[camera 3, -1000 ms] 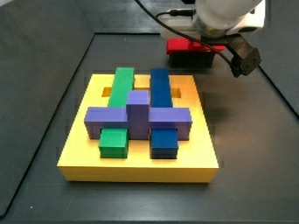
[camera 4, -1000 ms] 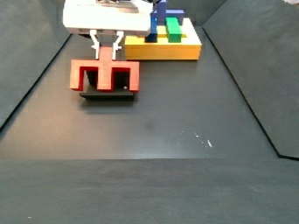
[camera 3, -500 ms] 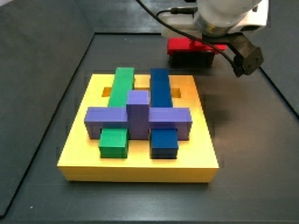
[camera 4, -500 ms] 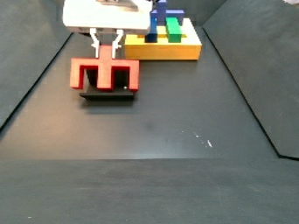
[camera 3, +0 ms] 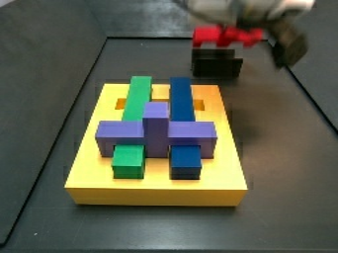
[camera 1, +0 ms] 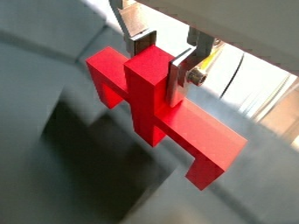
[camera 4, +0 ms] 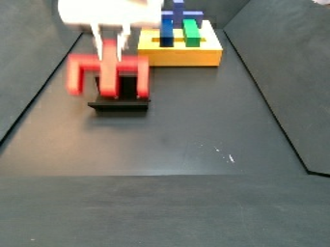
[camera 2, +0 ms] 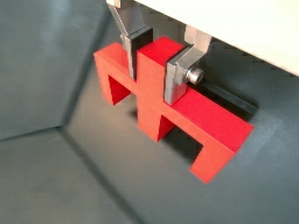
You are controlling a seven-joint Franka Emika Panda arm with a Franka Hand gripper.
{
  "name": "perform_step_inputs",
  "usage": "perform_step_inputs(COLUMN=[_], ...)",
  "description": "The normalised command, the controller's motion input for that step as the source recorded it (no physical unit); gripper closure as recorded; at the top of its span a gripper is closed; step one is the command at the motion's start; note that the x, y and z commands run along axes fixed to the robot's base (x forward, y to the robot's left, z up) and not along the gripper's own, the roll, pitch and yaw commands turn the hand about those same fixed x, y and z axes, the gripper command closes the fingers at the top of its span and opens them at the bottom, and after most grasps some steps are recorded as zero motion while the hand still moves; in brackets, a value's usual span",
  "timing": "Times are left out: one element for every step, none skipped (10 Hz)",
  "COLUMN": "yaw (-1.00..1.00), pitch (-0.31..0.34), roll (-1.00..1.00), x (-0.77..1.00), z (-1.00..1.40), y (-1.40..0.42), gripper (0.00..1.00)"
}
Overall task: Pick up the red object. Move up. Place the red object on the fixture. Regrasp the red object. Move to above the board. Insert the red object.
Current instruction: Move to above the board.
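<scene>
A: Start with the big thing. Has the board [camera 3: 156,138] moved?

B: No. The yellow slab sits mid-frame in a side view exactly as a second ago, green, blue and purple blocks seated in it. In the other side view it is at the top centre [camera 4: 180,53].

A: And the fixture [camera 3: 216,66]?

B: Same spot, upper right of that side view; left of centre in the other [camera 4: 119,102]. What changed is above it. The red piece [camera 3: 227,37] was resting on the fixture half a second ago; now it is blurred and higher, with dark fixture showing under it. I judge the regrasp done and the lift toward the board begun.

A: Is the gripper [camera 2: 158,63] really holding it?

B: Yes. Both wrist views show the silver fingers [camera 1: 184,68] clamped on the central stem, one plate on each side, pads pressed to the faces.

A: How does the piece [camera 1: 156,103] look?

B: Bright red, blocky, a long crossbar with short legs [camera 2: 208,160] and a square stem rising between the fingers. Clean edges, no visible tilt in the grip. In the side view [camera 4: 108,74] it is smeared by motion, hanging left of centre just over the fixture.
</scene>
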Motion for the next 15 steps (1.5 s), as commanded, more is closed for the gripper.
perform_step_inputs(yaw=[-0.05,-0.06,-0.06,-0.05,-0.03,-0.02,-0.01,0.01,-0.03,-0.03,-0.01,0.0,0.01,0.02,0.03], pitch=[-0.059,-0.03,-0.001,0.034,0.05,0.072,0.082,0.099,0.166,0.16,0.139,0.139,0.137,0.131,0.114], roll=[-0.04,-0.04,-0.04,-0.01,-0.01,0.0,0.01,0.0,-1.0,-1.0,-1.0,-1.0,-1.0,-1.0,-1.0], x=[-0.06,-0.06,-0.05,-0.05,-0.04,-0.01,0.01,0.01,-1.01,-1.03,-1.09,-1.11,-1.09,-1.13,-0.5], z=[1.4,1.4,1.4,1.4,0.99,0.53,0.35,0.2,0.29,0.28,0.29,0.26,0.27,0.27,0.11], y=[-0.05,-0.03,-0.05,-0.05,-0.04,-0.02,-0.02,-0.02,-1.4,-1.4,-1.4,-1.4,-1.4,-1.4,-0.55], gripper=[1.0,1.0,1.0,1.0,1.0,1.0,1.0,1.0,1.0,1.0,1.0,1.0,1.0,1.0,1.0])
